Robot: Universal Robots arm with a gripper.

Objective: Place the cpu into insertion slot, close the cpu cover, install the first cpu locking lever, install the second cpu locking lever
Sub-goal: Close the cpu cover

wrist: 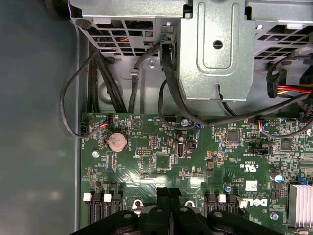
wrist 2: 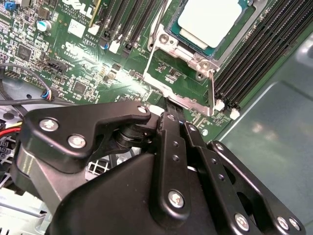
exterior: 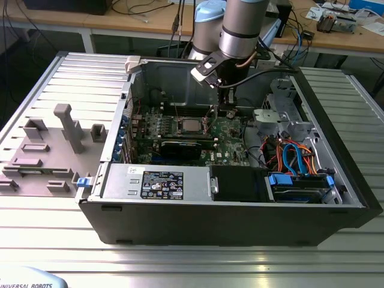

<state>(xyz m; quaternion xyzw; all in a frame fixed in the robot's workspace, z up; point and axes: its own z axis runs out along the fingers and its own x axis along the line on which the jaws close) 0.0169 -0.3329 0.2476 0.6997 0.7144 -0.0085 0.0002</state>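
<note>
Jaws pressed together next to the seated cpu

In the second wrist view the cpu [wrist 2: 210, 19] lies flat inside the insertion slot [wrist 2: 182, 41], with its dull silver top facing up. The cpu cover [wrist 2: 171, 46] seems not to be over the chip. It is folded out on the side toward the jaws, and the green motherboard [wrist 2: 73, 63] shows through its large opening.

The jaws are closed against each other in both wrist views, with nothing held between them. Their tips are just beside the outer edge of the cover – whether they touch it I cannot tell.

Long black memory slots [wrist 2: 244, 63] run beside the socket. The first wrist view shows a round coin battery [wrist: 117, 142] and black cables [wrist: 168, 93] further along the board.

In the exterior view the arm [exterior: 240, 30] reaches down into the open computer case [exterior: 336, 198], which lies on a ribbed metal desk [exterior: 180, 258]. Its tip is low over the board, near the cpu [exterior: 191, 125] on the exterior view's right
</note>
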